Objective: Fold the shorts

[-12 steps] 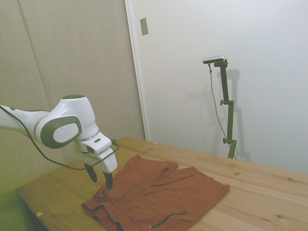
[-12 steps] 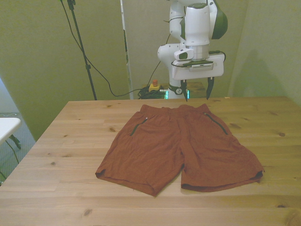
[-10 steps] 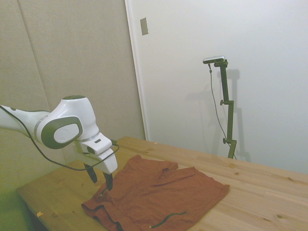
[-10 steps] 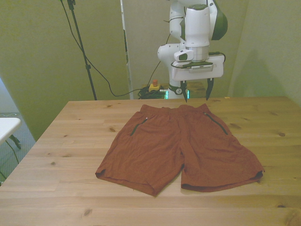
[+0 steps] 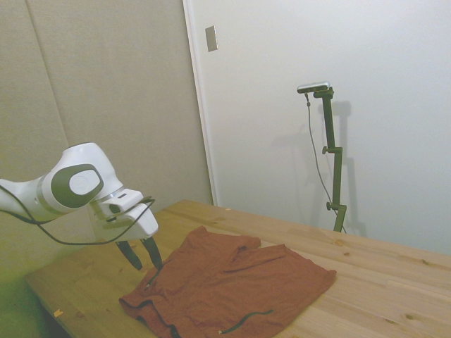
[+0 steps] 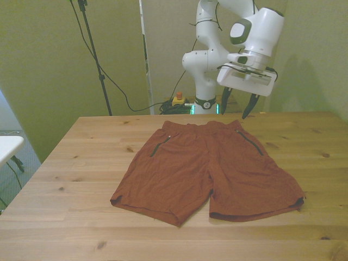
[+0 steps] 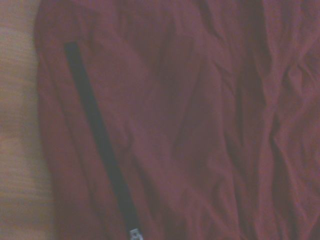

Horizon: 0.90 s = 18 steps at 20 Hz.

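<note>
shorts: the shorts point(image 6: 209, 171) lie spread flat on the table point(image 6: 81, 163), waistband at the far edge right under my fingers, both legs reaching away from me toward the near edge. Nothing folded yet.

zipper: the wrist view shows a dark pocket zipper point(image 7: 97, 135) running slantwise across wrinkled red cloth, with a small pull at its end and a strip of bare wood beside the hem.

gripper: my gripper point(image 6: 239, 105) hangs tilted in the air, just above the waistband corner on the front view's right, not touching the cloth.

fingers: my fingers point(image 5: 152, 251) are spread wide apart with nothing between them, tips pointing down at the fabric.

table: wooden planks, shorts sitting about mid-width, bare wood on both sides of them.
</note>
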Each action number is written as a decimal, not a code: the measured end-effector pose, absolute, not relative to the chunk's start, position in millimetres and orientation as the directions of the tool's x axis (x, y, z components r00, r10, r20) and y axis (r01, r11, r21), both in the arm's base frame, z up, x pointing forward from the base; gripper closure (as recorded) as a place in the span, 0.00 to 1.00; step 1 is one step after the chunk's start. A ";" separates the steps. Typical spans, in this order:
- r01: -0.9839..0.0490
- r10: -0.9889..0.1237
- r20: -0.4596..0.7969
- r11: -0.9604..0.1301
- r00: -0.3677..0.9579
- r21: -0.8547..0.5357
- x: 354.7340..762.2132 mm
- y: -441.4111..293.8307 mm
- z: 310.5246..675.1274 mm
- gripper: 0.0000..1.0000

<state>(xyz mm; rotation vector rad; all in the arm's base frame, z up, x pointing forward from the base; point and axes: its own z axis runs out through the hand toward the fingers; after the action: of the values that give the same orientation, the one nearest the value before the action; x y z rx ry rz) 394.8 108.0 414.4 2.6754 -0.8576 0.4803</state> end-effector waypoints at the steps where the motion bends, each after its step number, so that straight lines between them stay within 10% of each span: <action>1: -0.582 -0.462 0.432 -0.787 0.775 0.203 389.2 121.4 409.0 0.00; 8: -0.512 -0.186 0.597 -0.737 0.780 0.440 370.2 159.2 360.2 0.00; 18: -0.479 -0.152 0.593 -0.757 0.790 0.444 375.6 204.4 328.0 0.00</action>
<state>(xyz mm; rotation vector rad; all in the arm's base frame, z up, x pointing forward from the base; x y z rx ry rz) 375.6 204.4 328.0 2.3797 -0.4667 0.7210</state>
